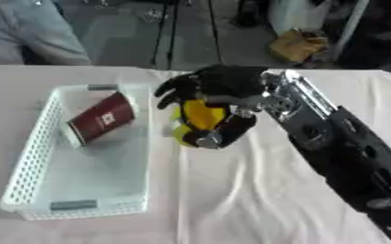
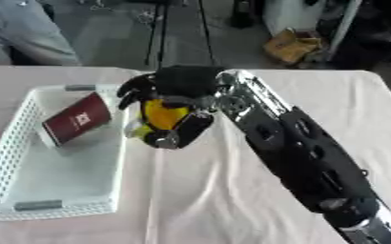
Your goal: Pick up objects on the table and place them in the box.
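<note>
My right hand [image 1: 211,102] has its black fingers curled around the rounded yellow object [image 1: 200,116], carrying it just beside the white perforated plastic box [image 1: 32,143] on the cloth-covered worktop [image 1: 257,190], where a dark red paper cup already lies tilted.

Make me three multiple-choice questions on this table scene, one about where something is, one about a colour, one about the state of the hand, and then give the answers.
1. Where does the dark red paper cup lie?
A. in the white basket
B. on the cloth to the right of the arm
C. in the hand

2. What colour is the object in the right hand?
A. blue
B. yellow
C. green

3. How is the right hand?
A. open, flat on the table
B. curled round the object
C. inside the basket

Answers: A, the cup leans at the basket's far end; B, yellow shows between the black fingers; B, fingers and thumb wrap the object beside the basket.
</note>
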